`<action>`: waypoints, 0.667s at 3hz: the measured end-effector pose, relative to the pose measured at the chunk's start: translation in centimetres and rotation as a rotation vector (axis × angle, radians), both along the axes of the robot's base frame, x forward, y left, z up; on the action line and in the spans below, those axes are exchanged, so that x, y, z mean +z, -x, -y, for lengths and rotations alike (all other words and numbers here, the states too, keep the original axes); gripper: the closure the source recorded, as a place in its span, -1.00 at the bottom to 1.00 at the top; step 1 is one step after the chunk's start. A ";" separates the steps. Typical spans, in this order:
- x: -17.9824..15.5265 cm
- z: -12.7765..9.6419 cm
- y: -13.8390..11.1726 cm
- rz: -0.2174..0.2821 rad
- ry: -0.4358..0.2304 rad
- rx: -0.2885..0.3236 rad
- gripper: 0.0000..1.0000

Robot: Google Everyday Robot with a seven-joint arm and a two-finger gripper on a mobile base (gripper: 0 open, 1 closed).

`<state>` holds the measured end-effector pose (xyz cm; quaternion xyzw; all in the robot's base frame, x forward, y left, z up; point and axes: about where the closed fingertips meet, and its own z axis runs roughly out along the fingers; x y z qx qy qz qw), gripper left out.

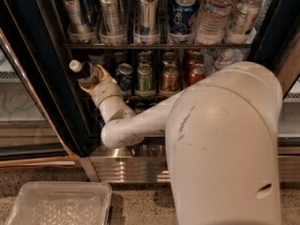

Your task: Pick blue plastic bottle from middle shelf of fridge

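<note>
The blue plastic bottle (pixel 82 70) shows its white cap and dark body, tilted to the left at the left end of the middle shelf (pixel 154 96). My gripper (pixel 93 78) is at that left end, with its tan fingers (pixel 102 72) closed around the bottle's lower body, which they hide. The shelf bears short blue, green, gold and red cans (pixel 144 78). The fridge (pixel 33 69) stands open, with its ribbed steel base plate (pixel 131 168) below. My white arm (pixel 140 125) reaches in from the right.
The upper rack holds tall silver cans (pixel 148 11), a blue can (pixel 183 14) and a clear water bottle (pixel 213 13). A clear plastic bin (pixel 58 204) sits on the speckled floor at lower left. The glass door (pixel 18 102) is at the left. My large white arm body (pixel 225 149) fills the right.
</note>
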<state>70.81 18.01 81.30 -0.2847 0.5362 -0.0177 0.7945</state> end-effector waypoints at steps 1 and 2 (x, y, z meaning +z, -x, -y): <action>0.9 0.2 0.6 0.016 -0.001 0.000 1.00; 5.6 1.3 4.7 0.116 -0.011 -0.014 1.00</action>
